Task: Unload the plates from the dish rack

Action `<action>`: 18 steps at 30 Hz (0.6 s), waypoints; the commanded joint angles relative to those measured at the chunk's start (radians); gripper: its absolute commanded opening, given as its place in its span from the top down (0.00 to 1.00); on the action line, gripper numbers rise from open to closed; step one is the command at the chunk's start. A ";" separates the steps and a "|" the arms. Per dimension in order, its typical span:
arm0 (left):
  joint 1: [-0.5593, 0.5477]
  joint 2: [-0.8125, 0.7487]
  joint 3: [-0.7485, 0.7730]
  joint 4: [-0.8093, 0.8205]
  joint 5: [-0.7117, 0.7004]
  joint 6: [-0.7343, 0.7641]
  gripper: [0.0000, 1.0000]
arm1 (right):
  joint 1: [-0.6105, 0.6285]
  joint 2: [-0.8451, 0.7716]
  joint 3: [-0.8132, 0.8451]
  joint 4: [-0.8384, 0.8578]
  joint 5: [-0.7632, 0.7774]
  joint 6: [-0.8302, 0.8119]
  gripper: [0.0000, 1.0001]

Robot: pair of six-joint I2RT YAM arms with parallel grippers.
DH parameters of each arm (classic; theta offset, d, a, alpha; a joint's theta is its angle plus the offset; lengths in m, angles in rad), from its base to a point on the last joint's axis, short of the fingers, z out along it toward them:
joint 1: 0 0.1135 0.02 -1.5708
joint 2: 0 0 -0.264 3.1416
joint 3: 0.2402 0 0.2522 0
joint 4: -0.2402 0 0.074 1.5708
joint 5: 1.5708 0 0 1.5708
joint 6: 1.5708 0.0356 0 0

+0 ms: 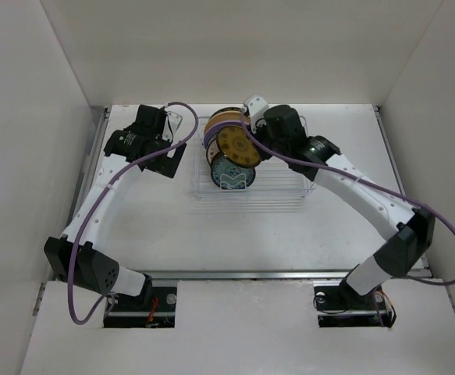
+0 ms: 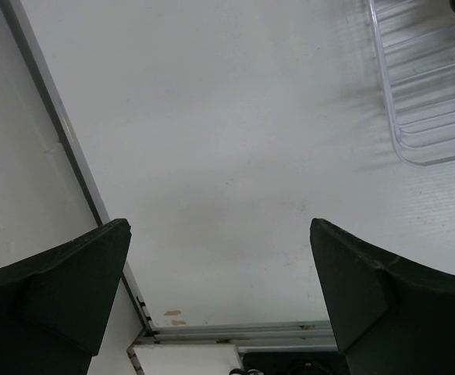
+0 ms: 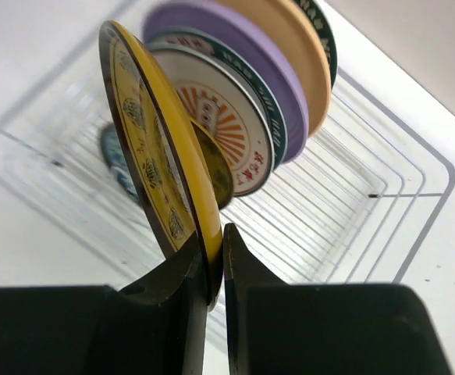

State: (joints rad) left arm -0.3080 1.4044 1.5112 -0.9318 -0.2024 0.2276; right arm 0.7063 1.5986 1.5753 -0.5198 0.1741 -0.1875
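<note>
Standing on edge at the near end of the row in the dish rack (image 3: 399, 205), the yellow plate with the dark pattern (image 3: 153, 168) is clamped at its rim by the right gripper (image 3: 215, 250). Its faces run in line with the fingers, so a withdrawal along the plate's own plane, clear of the sunburst plate (image 3: 227, 129) just behind, is judged to be required. The left gripper (image 2: 219, 234) hangs spread and empty over bare counter (image 2: 235, 141) beside the rack, farther from the plates. Small red marks on the sunburst plate cannot be read.
</note>
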 commanded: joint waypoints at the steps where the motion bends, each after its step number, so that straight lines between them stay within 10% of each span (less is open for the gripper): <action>1: -0.003 -0.013 0.023 0.017 0.037 0.029 0.00 | 0.005 -0.110 0.051 -0.047 -0.109 0.138 1.00; 18: -0.233 0.277 0.195 0.181 0.116 0.282 0.42 | -0.060 -0.297 -0.695 0.048 -0.648 0.608 1.00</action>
State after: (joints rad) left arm -0.5007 1.6669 1.6680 -0.8192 -0.0937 0.4179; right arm 0.6754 1.2976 0.9138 -0.6136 -0.3653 0.3233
